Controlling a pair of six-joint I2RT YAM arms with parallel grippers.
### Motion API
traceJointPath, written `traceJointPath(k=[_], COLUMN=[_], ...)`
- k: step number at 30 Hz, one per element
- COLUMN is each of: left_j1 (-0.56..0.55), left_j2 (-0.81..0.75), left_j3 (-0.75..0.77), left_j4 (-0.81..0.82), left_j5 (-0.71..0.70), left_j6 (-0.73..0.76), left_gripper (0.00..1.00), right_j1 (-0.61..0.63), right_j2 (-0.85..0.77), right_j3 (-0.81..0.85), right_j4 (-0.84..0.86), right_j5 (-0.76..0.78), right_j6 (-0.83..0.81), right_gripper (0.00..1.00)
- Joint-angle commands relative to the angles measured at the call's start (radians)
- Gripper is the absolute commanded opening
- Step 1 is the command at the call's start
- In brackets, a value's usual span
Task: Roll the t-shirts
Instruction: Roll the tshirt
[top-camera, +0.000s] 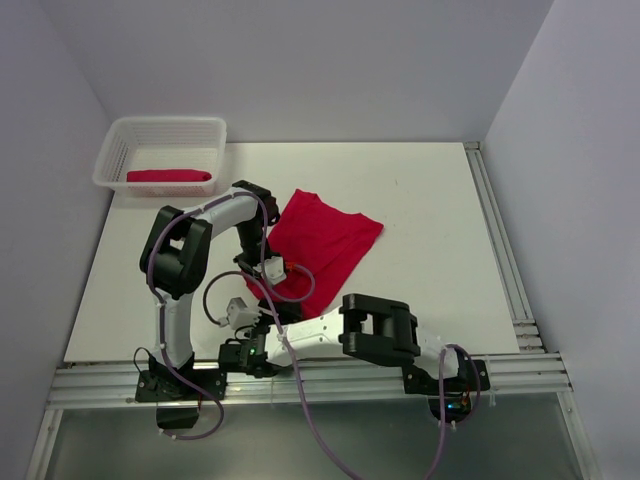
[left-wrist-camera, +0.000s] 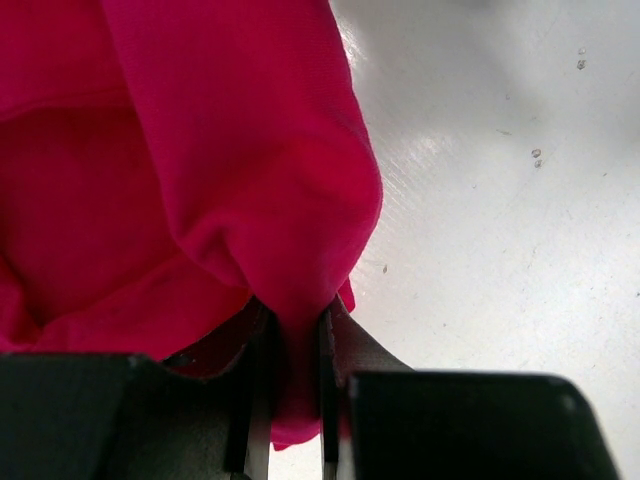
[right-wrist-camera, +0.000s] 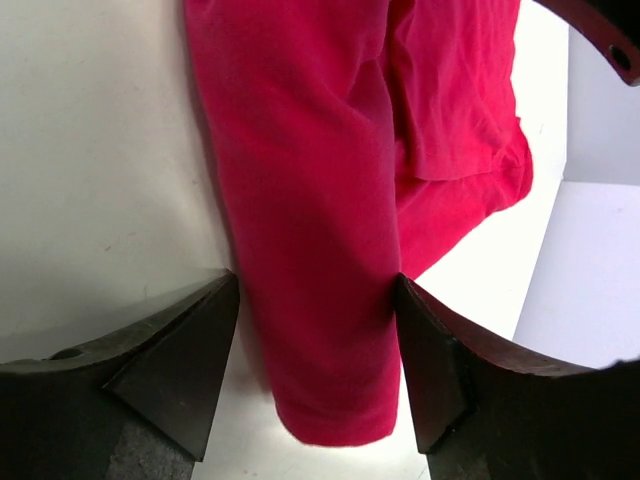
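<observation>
One crimson t-shirt (top-camera: 325, 238) lies spread on the white table, its near-left edge gathered into a partial roll. My left gripper (top-camera: 271, 272) is shut on a fold of this shirt (left-wrist-camera: 250, 180); the cloth is pinched between the narrow jaws of the gripper (left-wrist-camera: 295, 335). My right gripper (top-camera: 259, 320) is open at the roll's near end; in the right wrist view its fingers (right-wrist-camera: 315, 300) straddle the rolled cloth (right-wrist-camera: 310, 220), the right finger touching it and the left finger apart. A second t-shirt (top-camera: 169, 176) lies rolled in the white mesh basket (top-camera: 115, 140).
The basket stands at the table's far left corner against the wall. An aluminium rail (top-camera: 500, 250) runs along the table's right edge and another along the near edge (top-camera: 330, 385). Purple cables loop around both arms near the bases.
</observation>
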Motion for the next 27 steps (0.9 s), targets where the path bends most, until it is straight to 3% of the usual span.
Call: traceJointPath(k=[1, 9, 10, 11, 12, 13, 14, 18, 20, 22, 27], left_j1=[-0.018, -0.016, -0.016, -0.018, -0.016, -0.018, -0.018, -0.018, -0.016, -0.018, -0.007], left_j2=[0.028, 0.028, 0.027, 0.027, 0.027, 0.024, 0.024, 0.010, 0.001, -0.021, -0.074], left_j3=[-0.003, -0.003, -0.005, -0.006, -0.005, -0.005, -0.005, -0.006, -0.008, -0.012, -0.003], left_j4=[0.032, 0.030, 0.032, 0.032, 0.032, 0.032, 0.032, 0.032, 0.032, 0.032, 0.032], left_j5=[0.012, 0.009, 0.009, 0.009, 0.011, 0.011, 0.014, 0.022, 0.023, 0.025, 0.052], left_j6=[0.263, 0.263, 0.263, 0.266, 0.266, 0.265, 0.263, 0.262, 0.259, 0.256, 0.234], left_gripper=[0.00, 0.00, 0.00, 0.00, 0.00, 0.00, 0.00, 0.07, 0.18, 0.28, 0.41], right_j1=[-0.022, -0.064, -0.067, -0.072, -0.078, -0.079, -0.082, -0.096, -0.107, -0.122, -0.151], right_j2=[0.043, 0.060, 0.061, 0.063, 0.060, 0.057, 0.052, 0.002, -0.021, -0.064, -0.178], right_j3=[-0.018, -0.039, -0.039, -0.041, -0.044, -0.048, -0.054, -0.099, -0.114, -0.143, -0.218], right_j4=[0.053, 0.094, 0.096, 0.097, 0.108, 0.116, 0.125, 0.192, 0.218, 0.260, 0.333], right_j5=[-0.047, -0.120, -0.129, -0.131, -0.139, -0.155, -0.163, -0.244, -0.324, -0.387, -0.548], right_j6=[0.031, 0.029, 0.029, 0.029, 0.029, 0.028, 0.026, 0.011, -0.001, -0.007, -0.008], right_gripper=[0.71, 0.64, 0.60, 0.39, 0.27, 0.15, 0.10, 0.06, 0.00, 0.00, 0.00])
